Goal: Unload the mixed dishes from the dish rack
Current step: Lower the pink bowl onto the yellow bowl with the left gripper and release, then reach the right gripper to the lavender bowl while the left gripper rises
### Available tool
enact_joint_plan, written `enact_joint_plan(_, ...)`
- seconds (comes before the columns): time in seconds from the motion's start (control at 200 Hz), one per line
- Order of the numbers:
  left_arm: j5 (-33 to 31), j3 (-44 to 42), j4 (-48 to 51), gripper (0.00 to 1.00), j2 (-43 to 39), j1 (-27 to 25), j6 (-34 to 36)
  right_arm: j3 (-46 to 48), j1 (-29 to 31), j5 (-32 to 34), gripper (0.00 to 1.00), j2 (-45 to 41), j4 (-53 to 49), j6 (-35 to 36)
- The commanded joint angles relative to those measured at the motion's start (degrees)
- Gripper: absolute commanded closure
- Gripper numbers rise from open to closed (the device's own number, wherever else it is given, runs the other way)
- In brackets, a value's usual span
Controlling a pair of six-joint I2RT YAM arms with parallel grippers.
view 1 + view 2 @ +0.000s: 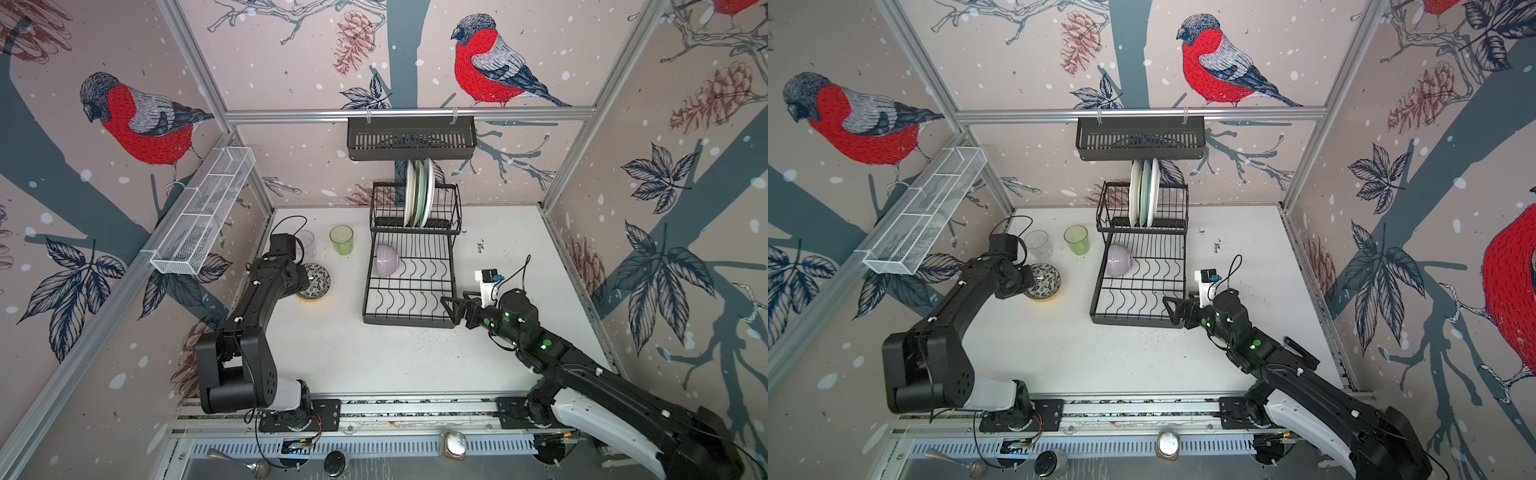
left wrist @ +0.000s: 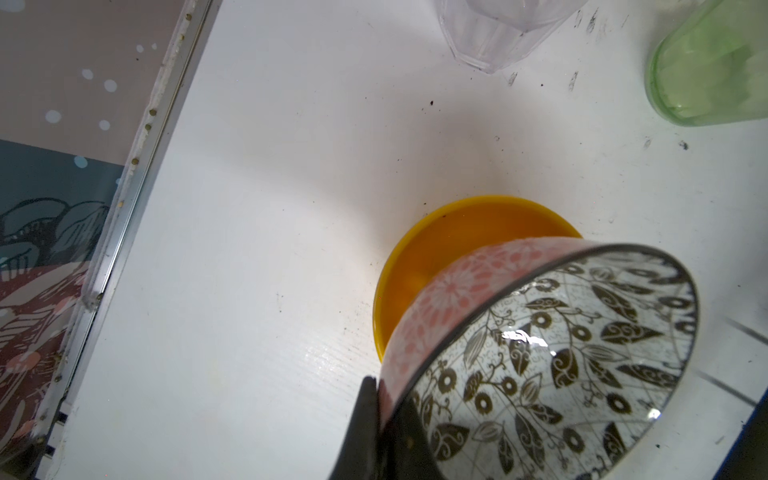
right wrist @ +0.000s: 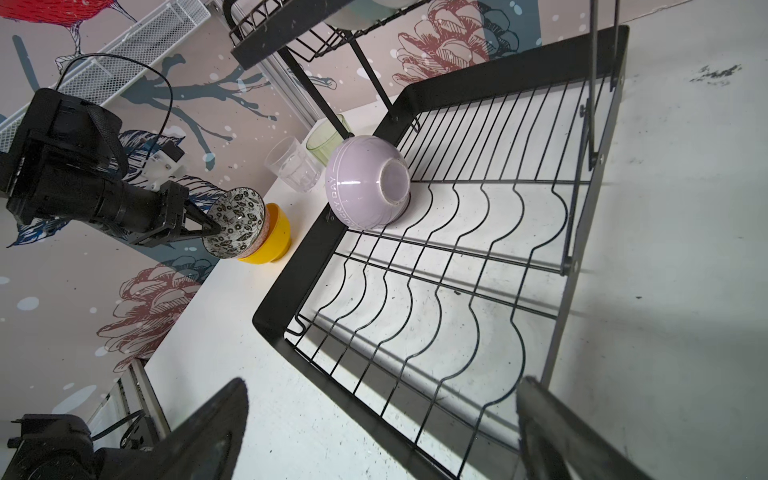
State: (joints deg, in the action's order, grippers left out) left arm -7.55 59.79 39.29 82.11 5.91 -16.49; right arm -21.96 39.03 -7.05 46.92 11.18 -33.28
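Observation:
The black dish rack stands at the back middle. A lilac bowl lies tipped on its lower tier. Three plates stand upright in the upper tier. My left gripper is shut on the rim of the pink-patterned bowl, which sits tilted in the yellow bowl on the table left of the rack. Behind them stand a green glass and a clear glass. My right gripper is open and empty at the rack's front right corner.
A long black slotted basket hangs on the back rail above the rack. A white mesh basket hangs along the left wall. A spoon and small jars lie in the trough below the table's front edge.

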Motion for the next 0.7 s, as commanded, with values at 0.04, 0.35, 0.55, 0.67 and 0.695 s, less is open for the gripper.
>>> enact_joint_plan(0.04, -0.74, 0.78, -0.79, 0.48, -0.06, 0.20, 0.84, -1.06, 0.00, -1.37, 0.00, 0.32, 1.20, -0.54)
enact_joint_plan(0.35, 1.21, 1.11, -0.78, 0.03, -5.12, 0.20, 2.13, -1.51, 0.08, -0.71, 0.00, 0.85, 1.59, -1.49)
enact_joint_plan(0.55, 11.77, 1.01, -0.62, 0.03, -9.54, 0.24, 2.32, -3.84, 0.63, -0.42, 0.00, 4.48, 0.80, -1.79)
enact_joint_plan(0.67, 19.63, -2.29, -4.98, 0.03, -13.13, -0.38, -0.16, -6.43, 2.50, 1.78, 0.00, 8.03, -0.01, -1.60)
enact_joint_plan(0.695, 21.27, -3.99, -5.96, 0.03, -13.83, -0.76, -0.61, -7.03, 2.90, 2.10, 0.01, 8.87, -0.02, -1.29)
